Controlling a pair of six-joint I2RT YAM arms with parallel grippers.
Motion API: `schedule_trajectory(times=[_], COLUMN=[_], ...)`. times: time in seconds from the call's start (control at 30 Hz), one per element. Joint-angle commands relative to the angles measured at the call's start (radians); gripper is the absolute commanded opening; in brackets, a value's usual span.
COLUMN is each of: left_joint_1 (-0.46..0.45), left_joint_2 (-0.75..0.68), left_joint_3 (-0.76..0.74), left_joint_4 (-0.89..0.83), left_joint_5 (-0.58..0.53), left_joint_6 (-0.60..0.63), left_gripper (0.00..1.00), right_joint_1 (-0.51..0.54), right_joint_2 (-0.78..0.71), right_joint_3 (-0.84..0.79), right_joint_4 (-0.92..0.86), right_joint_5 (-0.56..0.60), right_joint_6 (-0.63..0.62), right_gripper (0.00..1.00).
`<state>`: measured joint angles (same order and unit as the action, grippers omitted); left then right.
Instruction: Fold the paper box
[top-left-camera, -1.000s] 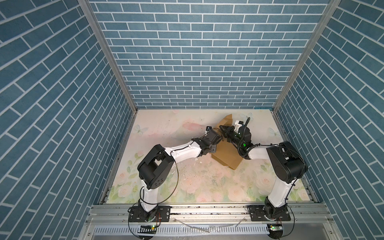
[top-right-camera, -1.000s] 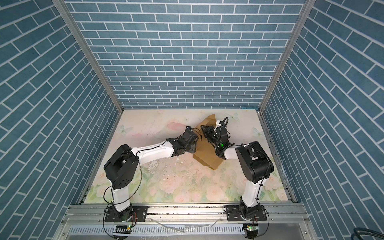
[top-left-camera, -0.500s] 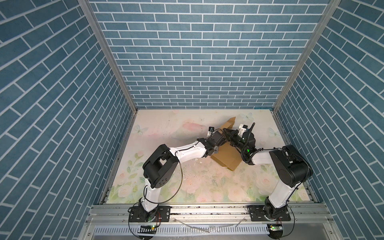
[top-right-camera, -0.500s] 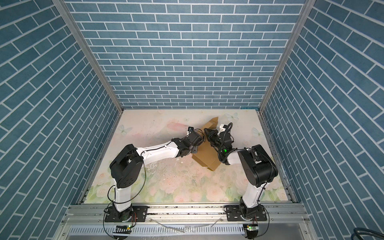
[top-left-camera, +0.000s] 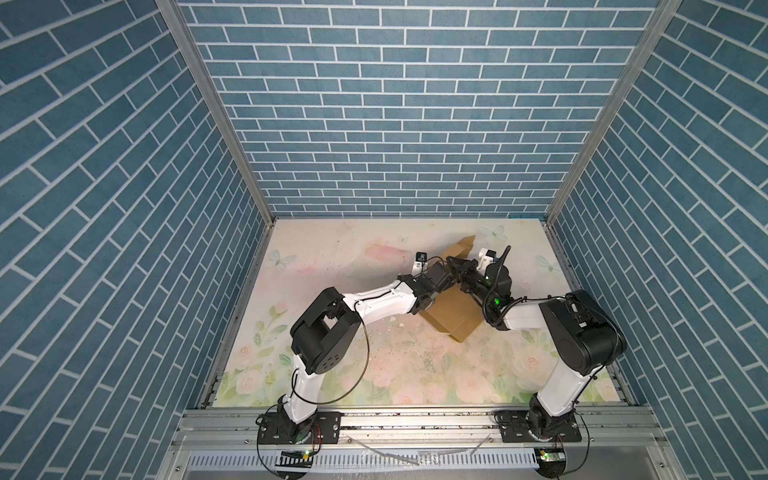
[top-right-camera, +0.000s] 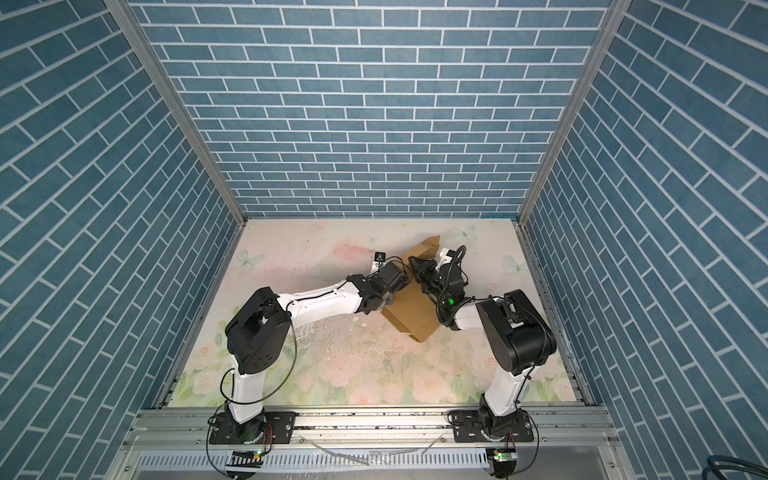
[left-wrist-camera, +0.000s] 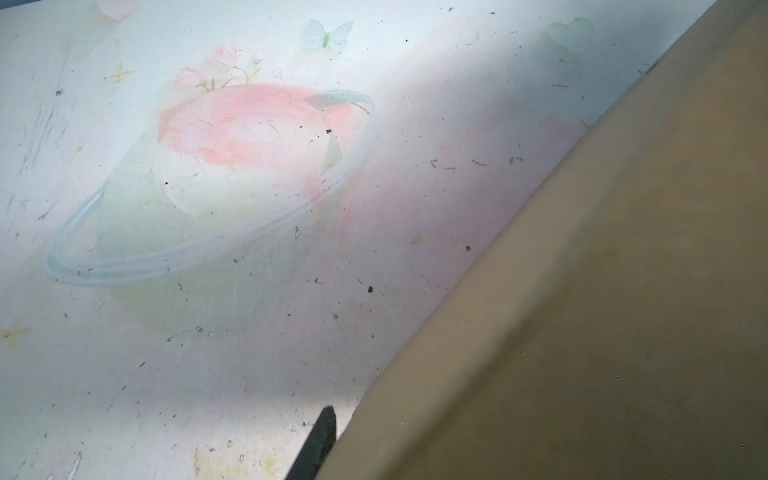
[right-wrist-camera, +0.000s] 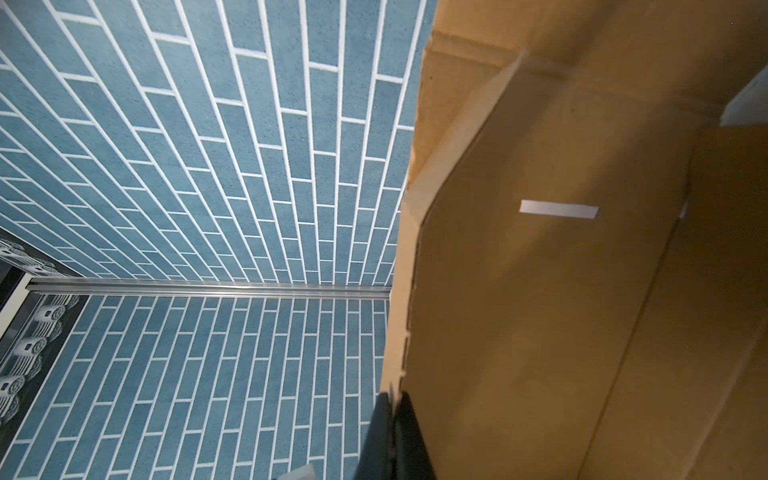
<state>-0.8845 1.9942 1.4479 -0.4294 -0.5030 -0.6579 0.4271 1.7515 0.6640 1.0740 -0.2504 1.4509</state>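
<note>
The right gripper (right-wrist-camera: 392, 434) has its 2 dark fingers (right-wrist-camera: 411, 440) pinched together on a flap edge of the 1 paper box (top-left-camera: 453, 313), plain brown corrugated cardboard, creased, partly folded, with 1 narrow slot (right-wrist-camera: 559, 209). The left gripper (top-left-camera: 451, 274) shows only 1 black fingertip (left-wrist-camera: 322, 436) just beside a cardboard panel; its spread I cannot tell. The box lies between the 2 arms on the pale, scuffed floral tabletop (top-left-camera: 332, 257), 1 flap raised toward the back.

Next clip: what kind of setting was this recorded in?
Most likely a purpose-built robot recording booth, not a real room: blue brick-patterned wall panels enclose a small floral-printed tabletop, and two white-and-black robot arms are bolted to an aluminium rail along its front edge.
</note>
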Motion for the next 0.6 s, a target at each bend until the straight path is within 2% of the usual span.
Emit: schedule_trajectory(times=[0.0,0.13,0.4,0.57], left_joint_1=[0.002,0.008,0.037,0.07], left_joint_2=[0.028,0.026,0.016,-0.004], left_joint_3=[0.011,-0.01,-0.035,-0.068], left_joint_4=[-0.006,0.011,0.036,0.074], left_joint_5=[-0.045,-0.055,-0.069,-0.068], left_joint_6=[0.015,0.024,0.075,0.117], left_gripper=[0.29,0.26,0.19,0.17], right_joint_1=[0.004,0.004,0.005,0.009], right_joint_2=[-0.03,-0.04,-0.076,-0.159], right_joint_3=[-0.003,0.005,0.013,-0.009], right_joint_4=[-0.026,-0.043,-0.094,-0.194], right_joint_5=[-0.018,-0.022,-0.036,-0.04], right_joint_6=[0.017,0.014,0.007,-0.032], right_gripper=[0.0,0.06,0.27,0.38])
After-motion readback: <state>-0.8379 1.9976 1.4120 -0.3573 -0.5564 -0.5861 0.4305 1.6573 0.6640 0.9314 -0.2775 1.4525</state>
